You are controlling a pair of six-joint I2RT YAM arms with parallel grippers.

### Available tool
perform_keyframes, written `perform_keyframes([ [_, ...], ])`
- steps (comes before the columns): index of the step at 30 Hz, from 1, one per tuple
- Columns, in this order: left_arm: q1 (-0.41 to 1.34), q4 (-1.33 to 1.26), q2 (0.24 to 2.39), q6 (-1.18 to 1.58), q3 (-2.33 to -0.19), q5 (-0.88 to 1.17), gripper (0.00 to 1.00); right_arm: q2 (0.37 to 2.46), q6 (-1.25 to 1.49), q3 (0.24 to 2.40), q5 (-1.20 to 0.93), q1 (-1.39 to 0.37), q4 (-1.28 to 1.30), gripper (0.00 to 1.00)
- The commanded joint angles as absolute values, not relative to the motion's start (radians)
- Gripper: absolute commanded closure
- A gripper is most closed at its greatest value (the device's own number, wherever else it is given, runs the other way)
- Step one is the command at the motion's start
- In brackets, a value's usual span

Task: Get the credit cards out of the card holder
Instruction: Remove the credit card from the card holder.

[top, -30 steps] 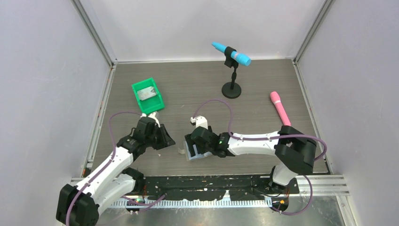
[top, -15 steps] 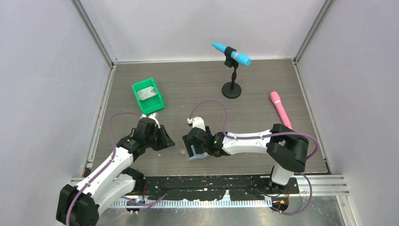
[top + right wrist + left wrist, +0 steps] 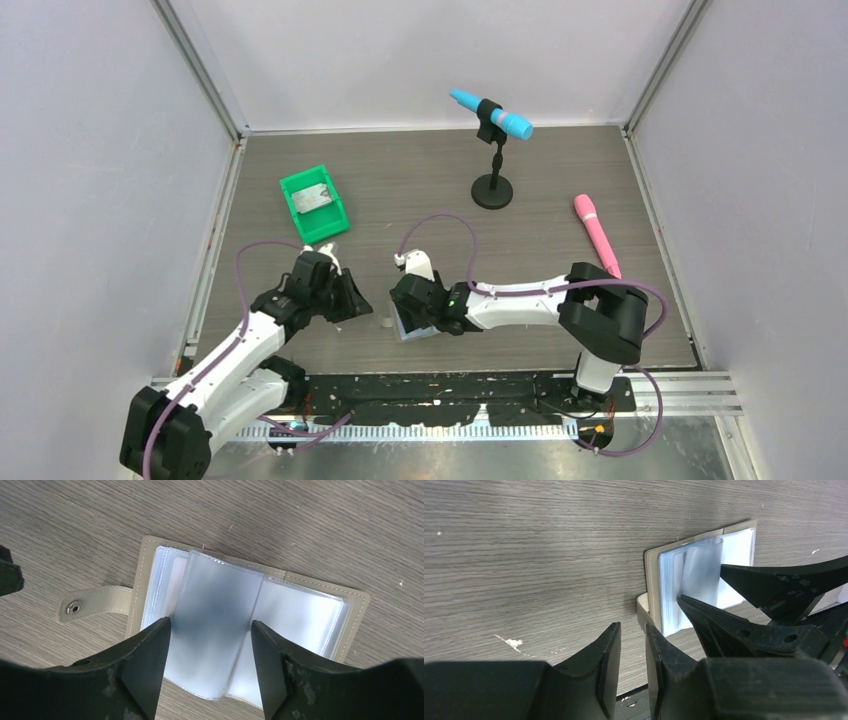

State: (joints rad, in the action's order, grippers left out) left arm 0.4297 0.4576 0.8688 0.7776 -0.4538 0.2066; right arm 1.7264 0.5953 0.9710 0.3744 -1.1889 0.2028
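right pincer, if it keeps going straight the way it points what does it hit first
Most likely the raised clear sleeve of the open card holder, which sits directly between the open right pincer's fingertips. The table lies beneath it. How near is unclear.
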Motion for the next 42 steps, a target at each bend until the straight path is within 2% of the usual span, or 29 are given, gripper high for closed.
perform_keyframes([
  [1,0.425,0.388,0.891,0.757,-0.444,0.26,0.73,1.66,0.604,0.948,0.386,-1.193,0.148,0.36],
  [4,0.425,0.353,0.921,0.753,-0.439,0.306,0.74,1.648,0.608,0.937,0.364,-1.193,0.121,0.42],
  [17,0.445,0.139,1.102,0.77,-0.451,0.468,0.77,1.603,0.629,0.863,0.32,-1.176,0.017,0.58],
  [24,0.445,0.128,1.148,0.767,-0.457,0.448,0.78,1.593,0.618,0.859,0.35,-1.174,0.039,0.59],
  [30,0.445,0.133,1.2,0.756,-0.449,0.428,0.78,1.561,0.597,0.863,0.452,-1.173,0.13,0.51],
  [42,0.445,0.119,1.212,0.758,-0.424,0.422,0.78,1.445,0.612,0.819,0.652,-1.154,0.313,0.48],
])
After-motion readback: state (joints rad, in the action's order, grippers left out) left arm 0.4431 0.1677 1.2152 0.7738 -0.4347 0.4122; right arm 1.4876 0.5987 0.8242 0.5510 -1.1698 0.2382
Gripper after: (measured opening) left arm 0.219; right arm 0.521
